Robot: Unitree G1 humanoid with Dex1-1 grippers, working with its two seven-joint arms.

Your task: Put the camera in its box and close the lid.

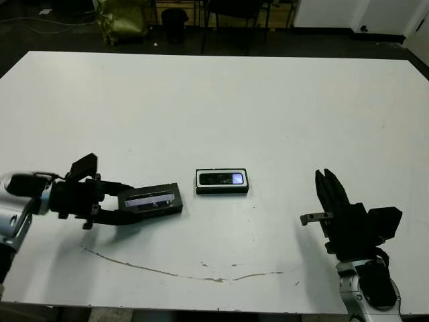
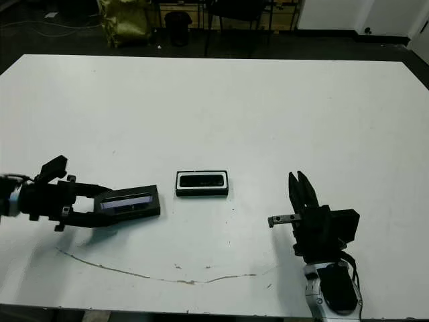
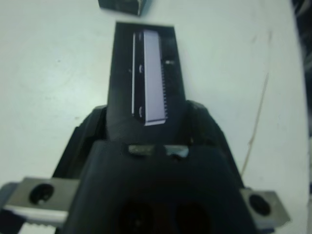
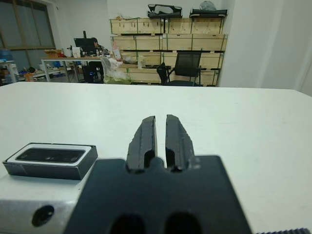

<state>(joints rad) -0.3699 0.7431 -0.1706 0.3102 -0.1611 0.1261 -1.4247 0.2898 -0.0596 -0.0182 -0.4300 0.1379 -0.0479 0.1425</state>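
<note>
Two black-fingered grippers low over white table [image 1: 214,100]. Left gripper [image 1: 120,201] reaching sideways toward small black white-lined box [image 1: 222,181], fingers clamped on near end of flat black rectangular lid [image 1: 155,200], glossy strip up, far end just short of box. Right gripper [image 1: 328,184] well right of box, pointing away from robot, fingers pressed together, holding nothing. Small matte-black oblong camera [image 1: 223,178] lying inside box, lens glinting. Box open, mid-table. Left fingertips hidden under lid edges in wrist view; box cut off there, blurred.
</note>
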